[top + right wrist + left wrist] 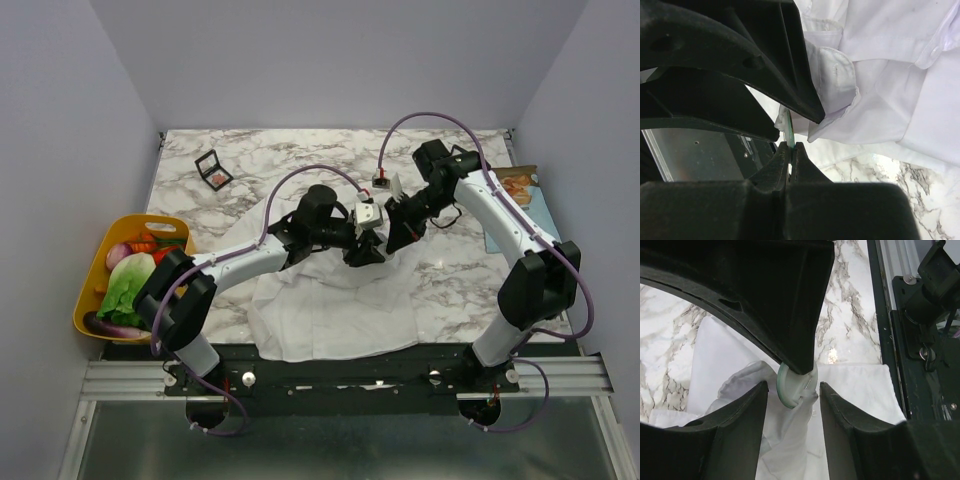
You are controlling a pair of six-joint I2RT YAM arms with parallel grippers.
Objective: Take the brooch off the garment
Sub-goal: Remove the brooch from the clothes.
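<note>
Brooch (790, 131) edge-on, rim pinched by right claw (791, 149), left claw (793, 407) open over garment (715, 360)

Marble table (260, 165), white garment (330, 310), black palette (213, 170)

We read this scene as a robotics laboratory test cell. Two robot arms, the left arm (250, 258) and the right arm (505, 215), are bolted to an aluminium rail frame (120, 377) at the edge of a marble-patterned table (280, 160), with a purple cable (440, 117) looping over each. Plain grey walls (330, 60) enclose the bench on three sides. We note unrelated props laid out together: a yellow basket (84, 300) of vegetables (128, 280), a makeup palette (213, 169) and a white shirt (330, 310).
</note>
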